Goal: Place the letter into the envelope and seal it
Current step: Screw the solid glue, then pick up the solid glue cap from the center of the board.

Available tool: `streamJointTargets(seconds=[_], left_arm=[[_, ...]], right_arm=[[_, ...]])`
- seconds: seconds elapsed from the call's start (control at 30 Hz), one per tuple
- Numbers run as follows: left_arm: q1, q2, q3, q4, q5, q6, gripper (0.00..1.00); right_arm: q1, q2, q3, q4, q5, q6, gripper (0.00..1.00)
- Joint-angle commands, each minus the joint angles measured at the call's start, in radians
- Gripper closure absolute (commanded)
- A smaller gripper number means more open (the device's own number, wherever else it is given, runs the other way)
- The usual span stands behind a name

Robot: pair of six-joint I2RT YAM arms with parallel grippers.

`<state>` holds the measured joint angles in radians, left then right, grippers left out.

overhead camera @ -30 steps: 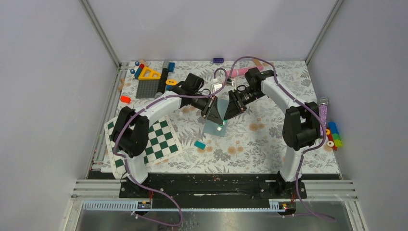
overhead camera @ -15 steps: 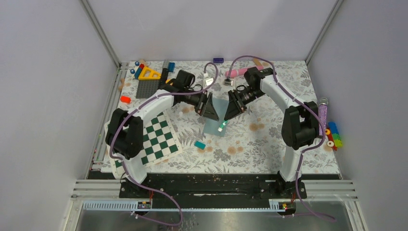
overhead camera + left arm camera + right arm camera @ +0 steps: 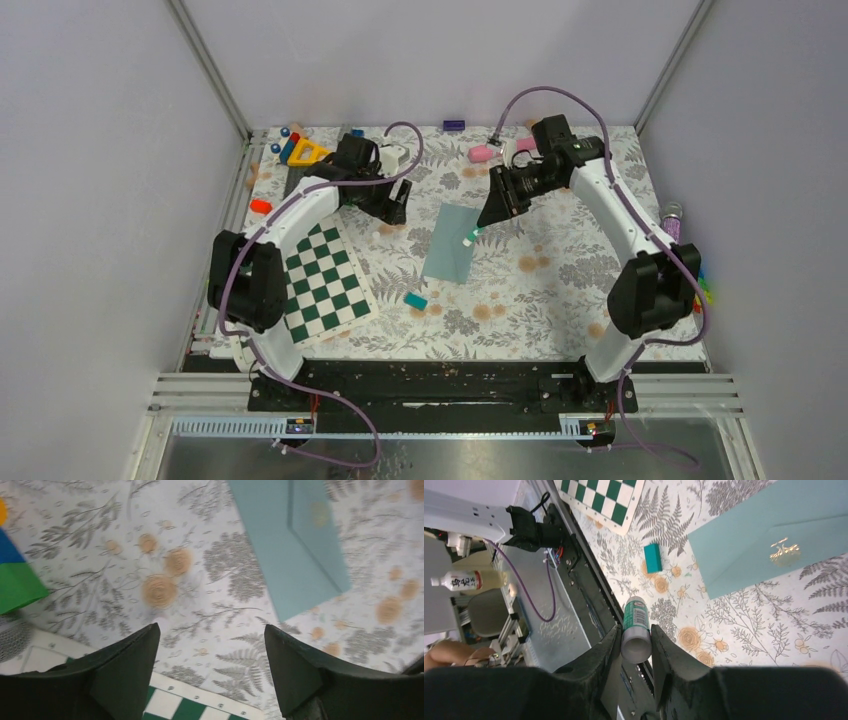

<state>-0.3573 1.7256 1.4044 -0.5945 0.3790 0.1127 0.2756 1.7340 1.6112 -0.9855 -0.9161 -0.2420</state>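
The teal envelope (image 3: 450, 243) lies flat on the flowered table, its flap folded down with a gold emblem (image 3: 785, 550) on it. The letter is hidden. My left gripper (image 3: 392, 210) hovers left of the envelope (image 3: 290, 545), jaws wide apart and empty (image 3: 212, 645). My right gripper (image 3: 482, 222) stands above the envelope's right edge, shut on a white and green glue stick (image 3: 636, 625). The stick's tip (image 3: 469, 238) points down at the envelope (image 3: 764, 545).
A green-white checkerboard (image 3: 320, 285) lies at the left. A small teal block (image 3: 415, 300) sits in front of the envelope. Toy pieces (image 3: 310, 155) crowd the back left, a pink object (image 3: 482, 153) the back middle, coloured spools (image 3: 700, 285) the right edge.
The left gripper has opened and pulled back to the left, off the envelope. The right arm has lifted back and right with the glue stick. The envelope now lies uncovered.
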Motion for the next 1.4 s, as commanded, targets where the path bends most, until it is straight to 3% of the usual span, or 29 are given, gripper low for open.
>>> streamJointTargets(seconds=[0.0, 0.2, 0.7, 0.9, 1.03, 1.23, 1.37], left_arm=[[-0.006, 0.072, 0.06, -0.075, -0.255, 0.065, 0.25], [-0.012, 0.137, 0.025, -0.059, -0.419, 0.108, 0.29], [-0.071, 0.256, 0.026, -0.057, -0.47, 0.112, 0.48], [-0.071, 0.258, 0.028, -0.057, -0.486, 0.114, 0.65], [-0.072, 0.258, 0.028, -0.06, -0.49, 0.116, 0.71], [-0.069, 0.251, 0.04, -0.066, -0.43, 0.119, 0.94], [-0.037, 0.198, 0.113, -0.101, -0.201, 0.121, 1.0]], right_arm=[[-0.007, -0.079, -0.028, 0.084, 0.052, 0.07, 0.83], [-0.01, -0.118, -0.069, 0.128, 0.077, 0.072, 0.82], [-0.035, -0.116, -0.089, 0.129, 0.047, 0.059, 0.82], [-0.038, -0.12, -0.094, 0.128, 0.039, 0.058, 0.82], [-0.038, -0.119, -0.094, 0.129, 0.036, 0.059, 0.82], [-0.041, -0.124, -0.096, 0.147, 0.031, 0.086, 0.82], [-0.067, -0.114, -0.087, 0.215, -0.003, 0.179, 0.82]])
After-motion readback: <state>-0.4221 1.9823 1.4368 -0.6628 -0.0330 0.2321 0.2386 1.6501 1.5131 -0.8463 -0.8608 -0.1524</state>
